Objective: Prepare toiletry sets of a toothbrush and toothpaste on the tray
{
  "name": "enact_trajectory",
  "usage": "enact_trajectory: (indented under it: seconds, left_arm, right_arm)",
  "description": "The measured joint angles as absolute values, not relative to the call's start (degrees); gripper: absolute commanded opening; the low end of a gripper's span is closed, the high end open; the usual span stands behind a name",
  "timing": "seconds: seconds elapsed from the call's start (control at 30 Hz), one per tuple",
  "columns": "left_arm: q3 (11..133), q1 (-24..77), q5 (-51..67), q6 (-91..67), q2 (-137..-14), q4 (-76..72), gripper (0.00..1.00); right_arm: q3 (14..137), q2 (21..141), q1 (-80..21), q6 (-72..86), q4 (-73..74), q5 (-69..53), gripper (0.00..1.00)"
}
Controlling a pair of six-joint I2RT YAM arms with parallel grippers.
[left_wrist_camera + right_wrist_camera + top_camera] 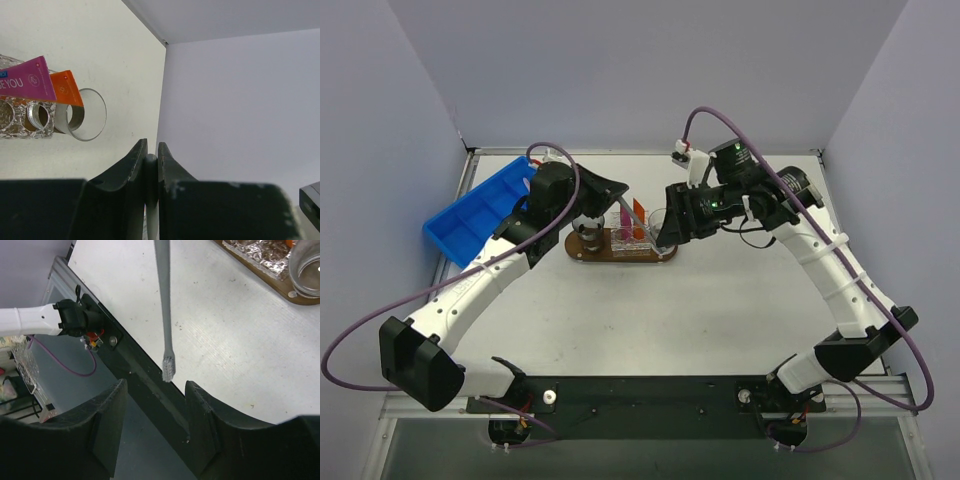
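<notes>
White tabletop [720,300], tray [620,254] mid-table, toothpaste [638,214] upright in a clear holder on it — my left gripper [151,147] was clamped on the toothbrush [166,315], bristle end pointing at the right gripper [156,385], jaws wide and empty.

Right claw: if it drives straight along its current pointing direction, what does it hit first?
Most likely the grey toothbrush: its bristle head hangs just ahead, between the fingers of the open right claw. Beyond it lies the white table. Depth is unclear, so contact isn't certain.
</notes>
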State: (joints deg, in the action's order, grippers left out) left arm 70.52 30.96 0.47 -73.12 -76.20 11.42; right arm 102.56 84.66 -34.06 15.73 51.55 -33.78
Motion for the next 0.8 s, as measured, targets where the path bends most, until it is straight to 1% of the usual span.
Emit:
enact_trajectory:
  seconds: [0.4, 0.53, 0.63, 0.67, 0.73, 0.77, 0.8]
  left_arm:
    - [70.52, 30.96, -0.05, -73.54, -76.05, 11.55, 0.0]
    - [70.52, 31.03, -0.05, -74.11, -75.99, 11.55, 0.0]
    - [70.52, 31.03, -0.05, -74.37, -75.94, 11.55, 0.0]
    - [70.52, 31.03, -0.05, -74.39, -75.94, 11.55, 0.0]
    - [70.52, 31.05, -0.05, -74.43, -75.9, 11.55, 0.0]
    - [70.52, 31.07, -0.08, -74.46, -75.85, 11.55, 0.0]
    - [70.52, 31.07, -0.08, -74.46, -75.79, 11.55, 0.0]
  right_arm:
    - [106.45, 90.41, -38.37, 12.27, 55.83, -30.87, 0.4]
    - [106.94, 91.02, -39.46, 11.62, 56.4, -29.21, 0.36]
    - [107.07, 91.18, -39.88, 11.22, 56.69, -28.14, 0.3]
    - [107.18, 91.29, -40.01, 11.03, 56.82, -27.79, 0.24]
    - [107.37, 91.66, -40.29, 10.59, 56.84, -27.31, 0.19]
    - [107.39, 91.77, -40.4, 10.39, 56.86, -27.09, 0.13]
    - [107.37, 91.9, -40.51, 10.31, 56.88, -26.83, 0.1]
